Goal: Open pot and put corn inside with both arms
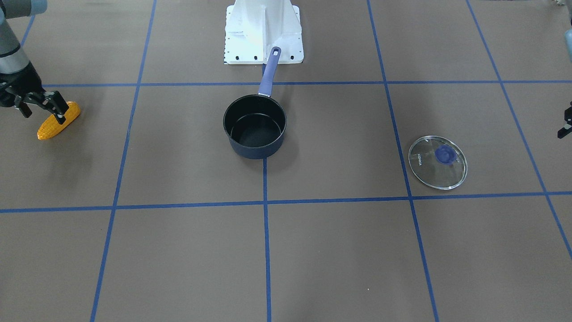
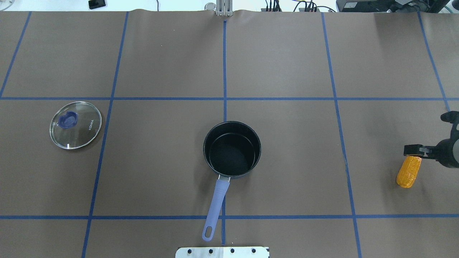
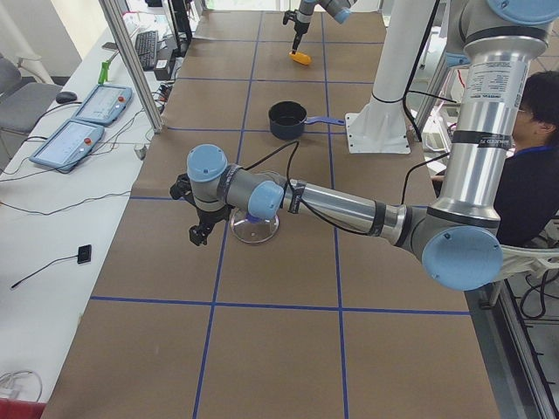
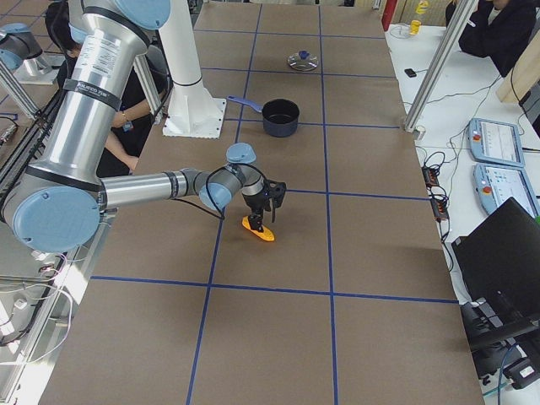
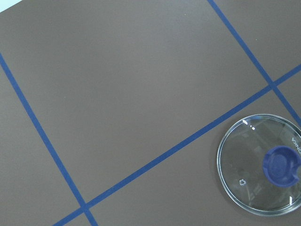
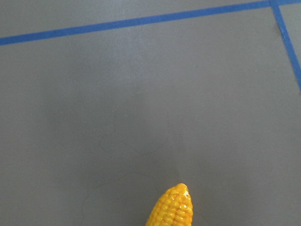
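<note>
Right jaws hang spread wide and empty over the corn point(image 1: 52, 127), its long axis lying across their closing line, so you likely just drop straight down

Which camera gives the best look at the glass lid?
Overhead exterior: the glass lid lies whole, unobstructed, lettering readable. Front-facing shows it whole too; left wrist, large but clipped by the frame; exterior left, partly behind the left arm; exterior right, tiny; right wrist, not at all.
</note>
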`<action>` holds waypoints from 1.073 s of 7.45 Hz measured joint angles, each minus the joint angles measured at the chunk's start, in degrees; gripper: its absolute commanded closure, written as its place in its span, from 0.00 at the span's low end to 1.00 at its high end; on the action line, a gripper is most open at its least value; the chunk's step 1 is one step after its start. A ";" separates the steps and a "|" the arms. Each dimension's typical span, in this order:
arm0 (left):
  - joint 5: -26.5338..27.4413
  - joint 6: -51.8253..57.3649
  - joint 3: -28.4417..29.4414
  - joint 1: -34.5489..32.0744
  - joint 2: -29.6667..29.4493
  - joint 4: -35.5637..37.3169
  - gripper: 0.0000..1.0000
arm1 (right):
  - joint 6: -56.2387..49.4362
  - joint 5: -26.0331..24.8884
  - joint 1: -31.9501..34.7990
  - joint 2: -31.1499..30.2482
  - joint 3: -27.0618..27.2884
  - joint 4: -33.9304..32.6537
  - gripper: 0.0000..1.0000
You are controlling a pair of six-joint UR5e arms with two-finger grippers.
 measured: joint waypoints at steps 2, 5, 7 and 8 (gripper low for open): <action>0.07 0.17 -0.04 -0.17 -0.01 0.15 0.01 | 3.31 -2.33 -3.39 0.23 -0.09 0.27 0.10; 0.05 -0.29 -0.31 -0.20 0.22 0.07 0.01 | 4.38 -3.42 -5.22 0.01 -0.36 0.47 0.14; 0.00 -0.35 -0.39 -0.21 0.40 -0.09 0.01 | 4.44 -4.03 -5.88 -0.28 -0.81 0.78 0.13; 0.03 -0.38 -0.46 -0.21 0.53 -0.20 0.01 | 4.37 -4.13 -5.93 -0.34 -0.66 0.82 0.13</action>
